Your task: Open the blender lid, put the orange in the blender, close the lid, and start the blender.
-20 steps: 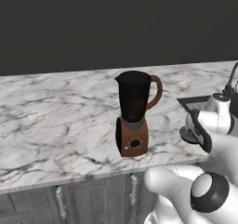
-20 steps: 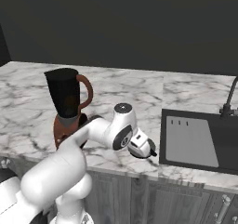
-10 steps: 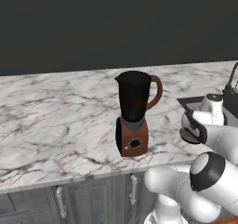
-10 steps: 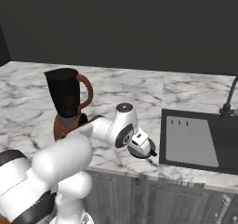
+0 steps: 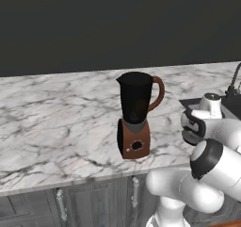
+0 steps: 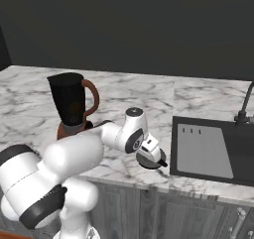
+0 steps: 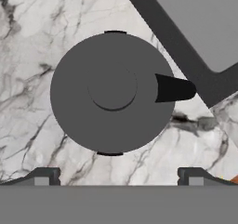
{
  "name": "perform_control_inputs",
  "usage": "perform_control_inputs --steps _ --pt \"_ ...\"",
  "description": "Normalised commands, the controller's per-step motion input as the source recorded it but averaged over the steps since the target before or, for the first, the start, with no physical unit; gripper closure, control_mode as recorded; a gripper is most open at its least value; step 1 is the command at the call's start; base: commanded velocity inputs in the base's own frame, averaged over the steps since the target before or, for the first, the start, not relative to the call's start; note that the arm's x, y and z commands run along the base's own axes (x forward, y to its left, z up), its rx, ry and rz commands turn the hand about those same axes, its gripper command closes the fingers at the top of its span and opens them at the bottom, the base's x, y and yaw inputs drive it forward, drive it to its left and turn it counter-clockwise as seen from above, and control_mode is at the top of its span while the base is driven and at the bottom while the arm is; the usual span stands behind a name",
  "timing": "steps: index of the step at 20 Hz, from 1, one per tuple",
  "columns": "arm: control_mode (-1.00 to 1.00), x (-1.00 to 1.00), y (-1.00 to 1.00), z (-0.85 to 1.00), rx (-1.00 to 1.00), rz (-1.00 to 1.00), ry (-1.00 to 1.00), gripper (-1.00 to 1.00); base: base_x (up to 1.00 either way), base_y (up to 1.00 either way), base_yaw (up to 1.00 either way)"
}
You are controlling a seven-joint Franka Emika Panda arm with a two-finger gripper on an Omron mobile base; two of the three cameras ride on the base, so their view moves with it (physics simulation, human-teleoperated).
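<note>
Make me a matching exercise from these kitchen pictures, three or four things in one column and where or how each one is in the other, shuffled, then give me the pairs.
Things:
1. lid
2. blender
3. sink
4. gripper

Places or states:
A. set into the counter, dark, to the arm's right
B. open, hovering just above the lid
C. flat on the marble next to the sink's rim
D. upright on the counter, jar uncovered

Pairs: 1-C, 2-D, 3-A, 4-B
</note>
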Motion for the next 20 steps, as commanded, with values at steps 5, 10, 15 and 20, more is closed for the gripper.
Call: perform_control_inputs --steps 5,10,15,20 --pt "-1.00 0.23 0.00 -0.17 0.00 0.04 0.00 -1.00 0.00 0.00 0.00" --pt "-1.00 0.19 0.00 -0.18 0.00 0.04 0.00 -1.00 0.00 0.00 0.00" --pt "-1.00 0.14 -0.02 -0.10 0.00 0.03 0.00 -1.00 0.00 0.00 0.00" --pt "-1.00 0.11 -0.08 0.00 0.00 0.01 0.00 -1.00 0.00 0.00 0.00"
